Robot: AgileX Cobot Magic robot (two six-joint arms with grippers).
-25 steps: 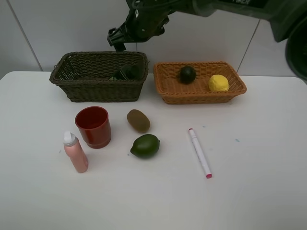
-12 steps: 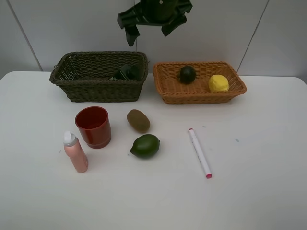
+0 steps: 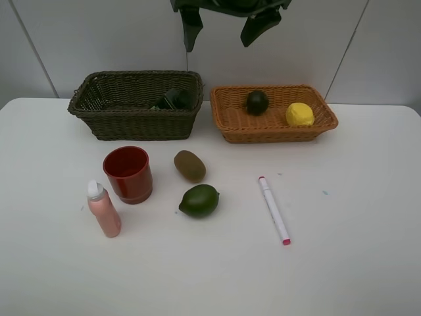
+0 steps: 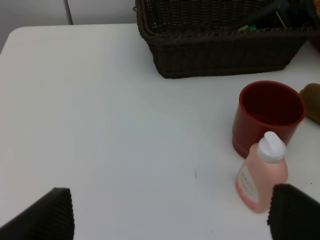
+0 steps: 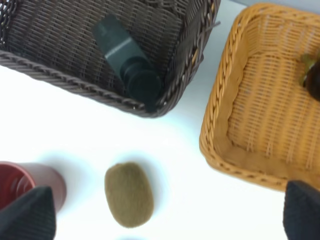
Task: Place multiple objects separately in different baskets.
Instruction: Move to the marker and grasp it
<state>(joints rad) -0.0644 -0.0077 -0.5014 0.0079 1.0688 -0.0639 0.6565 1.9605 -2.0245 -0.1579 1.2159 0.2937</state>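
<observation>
Exterior high shows a fuzzy brown kiwi (image 3: 189,165); left claw (image 4: 170,217) and right claw (image 3: 222,36) gape empty.

A robotics test station is being indicated. A bare white worktop (image 3: 355,276) is being backed by a plain pale panelled wall (image 3: 99,39) with thin seams. Unrelated items, a brown kiwi (image 3: 189,165), a green lime (image 3: 199,200), a red cup (image 3: 128,174), a pink spray bottle (image 3: 103,209) and a white marker (image 3: 273,209), are being displayed spaced apart before a dark wicker basket (image 3: 135,122) and an orange-tan wicker basket (image 3: 276,128). A black right gripper (image 3: 220,41) is being held above them.
</observation>
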